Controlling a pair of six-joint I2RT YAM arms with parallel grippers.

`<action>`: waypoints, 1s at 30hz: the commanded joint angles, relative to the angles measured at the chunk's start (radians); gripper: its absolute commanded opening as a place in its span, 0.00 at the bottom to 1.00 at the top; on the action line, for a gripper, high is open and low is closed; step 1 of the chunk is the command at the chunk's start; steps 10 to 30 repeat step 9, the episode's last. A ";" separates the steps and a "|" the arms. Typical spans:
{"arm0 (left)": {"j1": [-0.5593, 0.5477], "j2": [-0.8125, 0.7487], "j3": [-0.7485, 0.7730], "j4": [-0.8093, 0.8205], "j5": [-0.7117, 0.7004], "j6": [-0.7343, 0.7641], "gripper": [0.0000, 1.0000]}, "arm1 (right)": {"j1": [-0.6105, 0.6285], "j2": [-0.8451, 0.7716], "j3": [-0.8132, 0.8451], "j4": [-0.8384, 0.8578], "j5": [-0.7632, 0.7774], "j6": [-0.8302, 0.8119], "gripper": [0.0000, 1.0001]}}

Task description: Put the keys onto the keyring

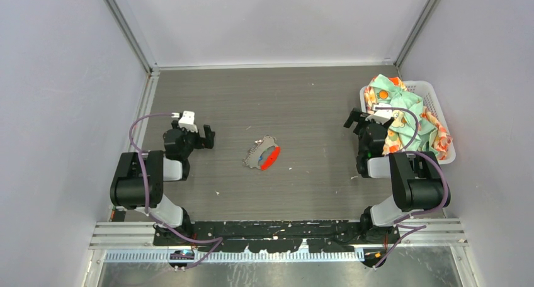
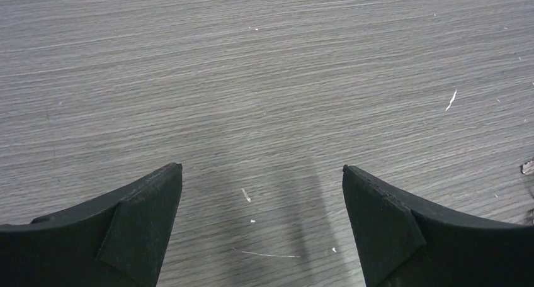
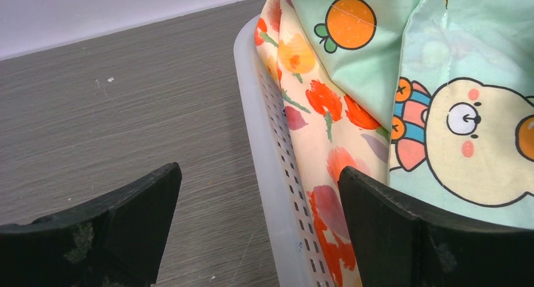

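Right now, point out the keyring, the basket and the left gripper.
keyring (image 1: 271, 157): top view, its red loop.
basket (image 1: 433, 100): top view, bare white mesh.
left gripper (image 2: 262, 168): left wrist view, midway between fingertips.

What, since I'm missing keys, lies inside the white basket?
Only crumpled printed cloth, mint and cream with oranges and flowers, heaped above the basket rim. Whatever lies beneath it is covered.

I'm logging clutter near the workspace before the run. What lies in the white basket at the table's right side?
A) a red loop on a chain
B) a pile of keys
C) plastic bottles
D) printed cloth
D: the white basket is filled with crumpled printed cloth, whose oranges, flowers and cartoon bear show in the right wrist view.
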 commanded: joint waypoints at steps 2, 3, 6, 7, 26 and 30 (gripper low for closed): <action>0.001 -0.018 0.005 0.025 -0.015 0.014 1.00 | -0.004 0.024 -0.016 -0.114 -0.007 0.019 1.00; 0.001 -0.018 0.007 0.023 -0.015 0.014 1.00 | -0.003 0.024 -0.015 -0.114 -0.007 0.019 1.00; 0.001 -0.016 0.009 0.020 -0.015 0.014 1.00 | -0.003 0.024 -0.016 -0.114 -0.007 0.018 1.00; 0.001 -0.016 0.009 0.020 -0.015 0.014 1.00 | -0.003 0.023 -0.016 -0.114 -0.007 0.019 1.00; 0.001 -0.023 0.003 0.020 -0.013 0.014 1.00 | -0.003 0.023 -0.016 -0.114 -0.007 0.019 1.00; 0.001 -0.023 0.003 0.020 -0.013 0.014 1.00 | -0.003 0.023 -0.016 -0.114 -0.007 0.019 1.00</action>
